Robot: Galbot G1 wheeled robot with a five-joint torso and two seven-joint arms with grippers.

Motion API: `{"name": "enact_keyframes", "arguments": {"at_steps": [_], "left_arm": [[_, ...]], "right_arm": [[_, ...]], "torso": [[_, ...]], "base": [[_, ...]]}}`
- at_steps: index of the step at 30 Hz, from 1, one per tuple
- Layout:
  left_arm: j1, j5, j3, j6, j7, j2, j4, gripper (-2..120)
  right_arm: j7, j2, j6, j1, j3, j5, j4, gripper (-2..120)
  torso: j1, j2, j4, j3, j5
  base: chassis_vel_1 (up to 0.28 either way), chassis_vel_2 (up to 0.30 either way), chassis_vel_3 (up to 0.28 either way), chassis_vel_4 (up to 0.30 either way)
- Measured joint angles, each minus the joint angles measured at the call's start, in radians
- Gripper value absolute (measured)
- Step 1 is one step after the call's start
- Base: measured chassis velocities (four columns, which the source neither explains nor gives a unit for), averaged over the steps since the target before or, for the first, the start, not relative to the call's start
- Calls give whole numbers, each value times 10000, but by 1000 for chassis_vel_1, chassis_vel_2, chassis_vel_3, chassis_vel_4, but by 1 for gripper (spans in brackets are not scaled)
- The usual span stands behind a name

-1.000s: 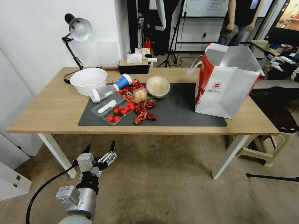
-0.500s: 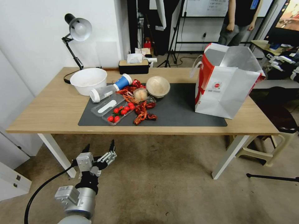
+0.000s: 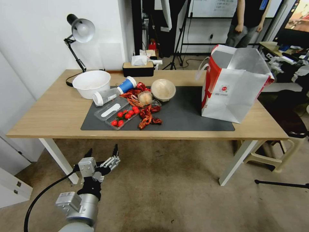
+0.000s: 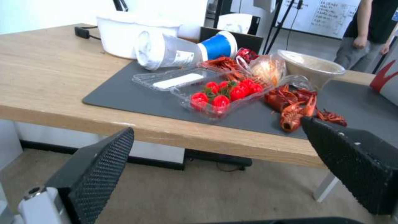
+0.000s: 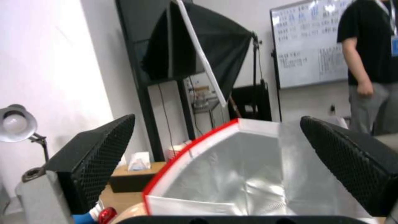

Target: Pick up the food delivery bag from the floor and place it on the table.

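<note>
Bag: I'm seeing the food delivery bag (image 3: 233, 87) standing upright on the table (image 3: 48, 112) — right end, partly on the grey mat (image 3: 186, 112).
Left gripper (image 3: 102, 154): hanging low over the floor (image 3: 167, 193), jaws spread.
Right gripper (image 5: 215, 161): I'm reading it as wide apart — empty, facing the bag's foil mouth.

White bag (image 3: 231, 93), red side panel, small round red logo, silver foil inside. Light-wood table (image 3: 48, 116), white legs, dark grey mat (image 3: 186, 112). White bowl (image 3: 91, 83); white cup (image 3: 113, 91) with blue band. Red tomatoes (image 3: 124, 116) in clear tray; red-orange crayfish (image 3: 147, 117). Beige-brown stained carpet (image 3: 167, 196). Left gripper (image 3: 101, 154): black dimpled fingers (image 4: 104, 161), silver body.
</note>
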Motion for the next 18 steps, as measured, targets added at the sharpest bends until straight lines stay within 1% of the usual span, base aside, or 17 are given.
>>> {"name": "enact_keyframes", "arguments": {"at_steps": [1,3,5,7,8,10,12,15,16,18], "left_arm": [[-4,4,0,3,4,-5,-5,100],[-4,6,1,4,6,-10,-8,100],[-1,22,3,8,24,-22,-25,100],[10,36,-4,9,43,-31,-40,100],[10,36,-4,9,43,-31,-40,100],[25,61,-25,13,70,-42,-79,100],[35,87,-35,20,94,-46,-92,100],[89,241,-102,47,238,-104,-163,100],[89,241,-102,47,238,-104,-163,100],[106,327,-116,44,280,-158,-169,100]], "right_arm": [[191,136,159,-352,173,-251,324,100],[268,208,210,-507,253,-385,456,100],[532,606,463,-1209,576,-1185,1012,100],[756,1010,719,-1616,607,-1842,1404,100],[756,1010,719,-1616,607,-1842,1404,100],[1035,1444,1142,-1928,601,-2485,1834,100],[1141,1595,1214,-2017,597,-2708,1992,100],[1461,2107,1412,-2293,546,-3600,2578,100],[1461,2107,1412,-2293,546,-3600,2578,100],[1624,2446,1557,-2590,517,-4348,2924,100]], "torso": [[0,0,0,0,0],[0,0,0,0,0],[0,1,-3,-1,-1],[0,0,-2,0,1],[0,0,-2,0,1],[0,0,-1,0,0],[0,0,-3,0,2],[0,0,0,0,0],[0,0,0,0,0],[0,0,1,0,0]], "base": [[0,0,0,0],[0,0,0,0],[0,0,0,0],[0,0,0,0],[0,0,0,0],[0,0,0,0],[0,0,0,0],[0,0,0,0],[0,0,0,0],[0,0,0,0]]}}
